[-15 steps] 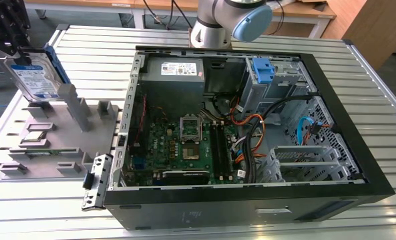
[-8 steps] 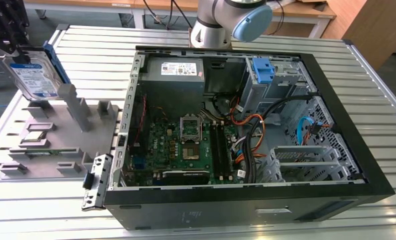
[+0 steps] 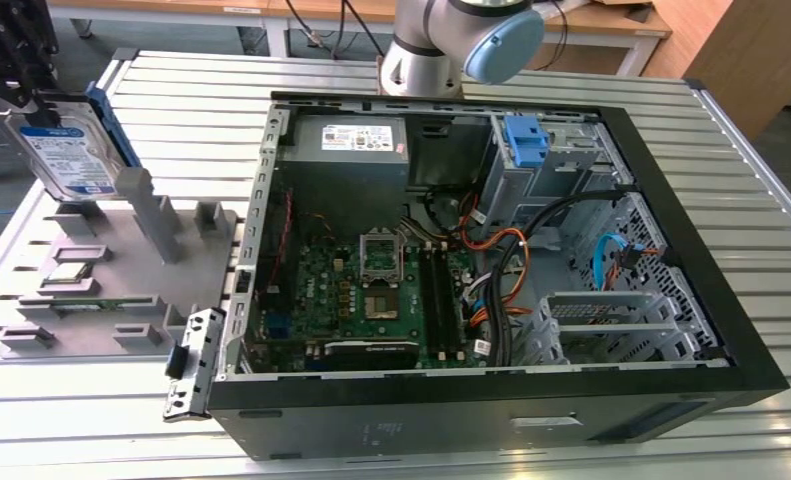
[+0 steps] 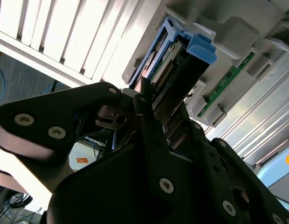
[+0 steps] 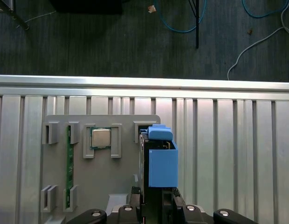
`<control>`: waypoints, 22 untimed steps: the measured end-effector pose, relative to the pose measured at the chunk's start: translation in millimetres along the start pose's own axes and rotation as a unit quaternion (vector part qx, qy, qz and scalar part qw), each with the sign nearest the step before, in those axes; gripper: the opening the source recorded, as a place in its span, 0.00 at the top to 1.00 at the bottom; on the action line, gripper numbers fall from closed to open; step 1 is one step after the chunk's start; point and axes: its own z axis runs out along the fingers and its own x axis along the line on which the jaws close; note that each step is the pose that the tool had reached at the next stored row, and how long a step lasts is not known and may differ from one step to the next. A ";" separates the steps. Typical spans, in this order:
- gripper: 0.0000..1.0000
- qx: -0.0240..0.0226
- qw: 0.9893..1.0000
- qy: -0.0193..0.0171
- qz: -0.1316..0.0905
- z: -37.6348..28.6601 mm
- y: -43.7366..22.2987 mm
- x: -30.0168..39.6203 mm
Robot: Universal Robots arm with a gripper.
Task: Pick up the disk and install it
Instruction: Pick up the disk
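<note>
Claw (image 3: 32,110) clamps the upright disk (image 3: 72,160) by its edge

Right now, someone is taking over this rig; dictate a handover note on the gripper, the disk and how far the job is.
The gripper is shut on the disk.
The disk stands on edge above the grey parts holder at the exterior view's left, outside the computer case; whether it is free of the holder is unclear.
Done: grasp.
Left: disk not yet in the case.
</note>
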 end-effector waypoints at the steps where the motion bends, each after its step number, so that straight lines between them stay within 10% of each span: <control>1: 0.65 0.000 1.000 0.000 0.000 0.0 0.0 0.0; 22: 0.65 0.000 1.000 0.000 0.000 -24.2 0.8 -1.7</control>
